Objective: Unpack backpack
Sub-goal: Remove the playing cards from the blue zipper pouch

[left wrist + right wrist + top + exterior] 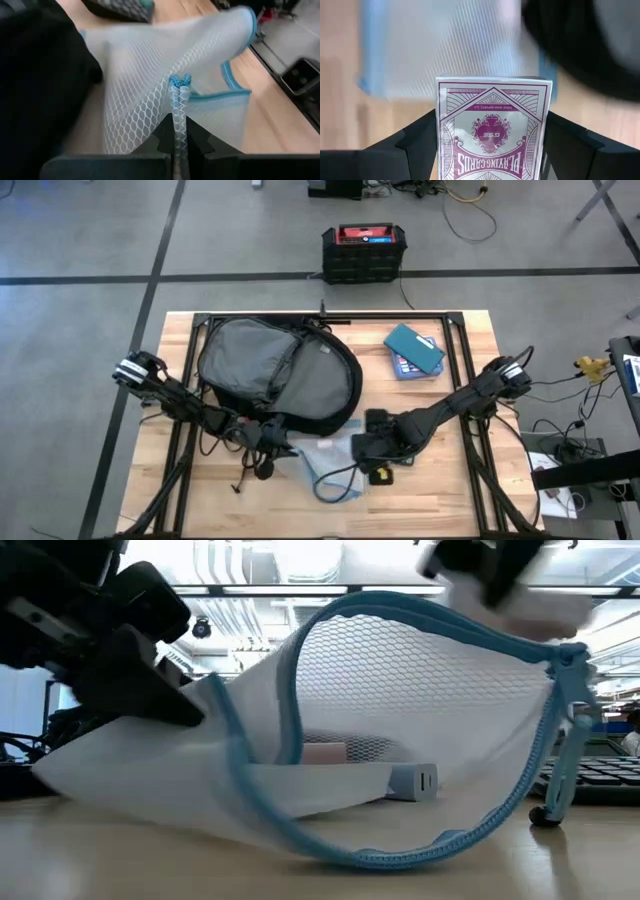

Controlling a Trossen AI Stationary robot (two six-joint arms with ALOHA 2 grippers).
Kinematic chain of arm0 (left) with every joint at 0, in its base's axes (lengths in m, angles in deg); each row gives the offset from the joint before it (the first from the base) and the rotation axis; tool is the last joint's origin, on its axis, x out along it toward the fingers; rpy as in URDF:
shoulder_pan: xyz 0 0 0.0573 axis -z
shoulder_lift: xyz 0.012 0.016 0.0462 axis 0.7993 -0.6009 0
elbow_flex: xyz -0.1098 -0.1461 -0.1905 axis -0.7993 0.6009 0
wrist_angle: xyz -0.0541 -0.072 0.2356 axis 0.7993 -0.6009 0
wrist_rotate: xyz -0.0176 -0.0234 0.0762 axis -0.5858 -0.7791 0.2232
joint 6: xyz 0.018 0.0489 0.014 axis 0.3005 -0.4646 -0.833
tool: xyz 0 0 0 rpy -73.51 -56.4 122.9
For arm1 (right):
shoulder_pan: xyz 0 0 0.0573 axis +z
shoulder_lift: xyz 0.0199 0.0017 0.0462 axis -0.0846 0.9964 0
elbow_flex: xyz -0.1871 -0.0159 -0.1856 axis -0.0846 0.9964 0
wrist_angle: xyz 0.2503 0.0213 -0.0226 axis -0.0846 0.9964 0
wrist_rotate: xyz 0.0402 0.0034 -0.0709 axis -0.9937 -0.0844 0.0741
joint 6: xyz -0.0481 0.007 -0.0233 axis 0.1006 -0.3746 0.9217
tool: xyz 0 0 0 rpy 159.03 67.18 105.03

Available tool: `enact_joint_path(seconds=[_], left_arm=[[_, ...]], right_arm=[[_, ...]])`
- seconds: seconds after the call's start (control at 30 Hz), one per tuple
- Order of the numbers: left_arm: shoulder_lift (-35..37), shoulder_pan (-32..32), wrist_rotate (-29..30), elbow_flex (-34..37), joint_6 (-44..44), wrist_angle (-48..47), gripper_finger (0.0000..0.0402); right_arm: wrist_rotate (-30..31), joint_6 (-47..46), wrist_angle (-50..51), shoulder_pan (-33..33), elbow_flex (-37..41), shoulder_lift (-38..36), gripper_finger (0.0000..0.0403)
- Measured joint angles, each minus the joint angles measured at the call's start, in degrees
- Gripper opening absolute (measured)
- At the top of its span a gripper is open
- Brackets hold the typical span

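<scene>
Left gripper (178, 150), at seven o'clock, pinches the edge of the mesh pouch (400, 720), apparently to steady it. Right gripper (492, 145) clamps a card deck (492, 130) at five. Backpack (275, 370) lies at eleven.

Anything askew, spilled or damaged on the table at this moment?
Nothing looks spilled or damaged. The backpack lies flat and unzipped. In front of it the left gripper pinches the edge of a white mesh pouch, holding it open, while the right gripper grips a deck of playing cards.
</scene>
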Motion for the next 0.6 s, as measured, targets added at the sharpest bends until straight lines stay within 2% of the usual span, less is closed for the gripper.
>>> enact_joint_path(seconds=[0.13, 0.3, 0.47, 0.6], left_arm=[[0.00, -0.01, 0.19, 0.00, -0.66, 0.92, 0.0000], [-0.89, -0.31, 0.23, -2.05, -1.81, 1.45, 0.0000], [-7.17, -1.80, 0.20, -6.15, -3.28, 1.16, 0.0000], [-12.53, -5.14, -0.85, -8.92, -3.73, 1.31, 0.0000]], right_arm=[[-0.08, -4.87, 0.33, -0.41, 8.99, -1.98, 0.0281], [-1.36, -6.52, -2.09, -0.73, 16.50, -3.38, 0.0288], [-3.35, -6.40, -9.97, -1.53, 21.65, -4.86, 0.0281], [-2.65, -4.90, -10.67, -2.99, 23.35, -5.16, 0.0304]])
